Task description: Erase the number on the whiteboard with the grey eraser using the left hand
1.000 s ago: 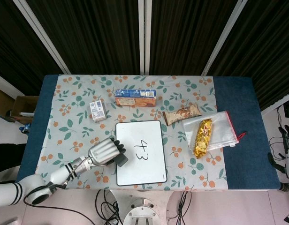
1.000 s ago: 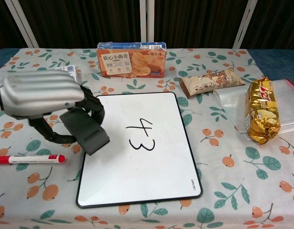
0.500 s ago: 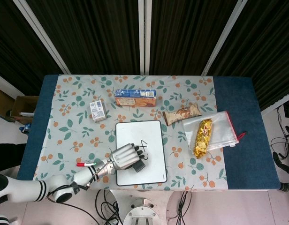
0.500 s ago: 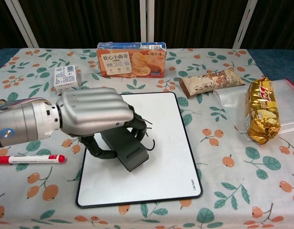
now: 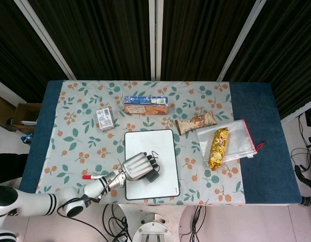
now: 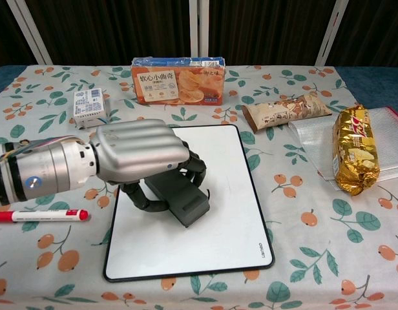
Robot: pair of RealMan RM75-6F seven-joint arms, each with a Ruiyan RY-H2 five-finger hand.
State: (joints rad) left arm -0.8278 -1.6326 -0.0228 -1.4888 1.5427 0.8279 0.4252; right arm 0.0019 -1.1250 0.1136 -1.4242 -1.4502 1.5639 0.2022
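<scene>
Now my left hand [image 6: 137,152] grips the grey eraser [image 6: 179,199] flat on the whiteboard [image 6: 218,239], mid-wipe; next I'd sweep over the remaining ink strokes [image 5: 155,153].

Lying at the near left: red marker [image 6: 37,215], on the floral tablecloth [image 6: 302,258]. Further back on the left, small white-and-blue carton [image 6: 89,106]. At the far middle, orange biscuit box [image 6: 178,81], standing on its long edge. To the right, brown snack bar wrapper [image 6: 286,110], then gold snack packet [image 6: 355,150] resting partly on clear zip bag [image 6: 386,139] at the right edge.
</scene>
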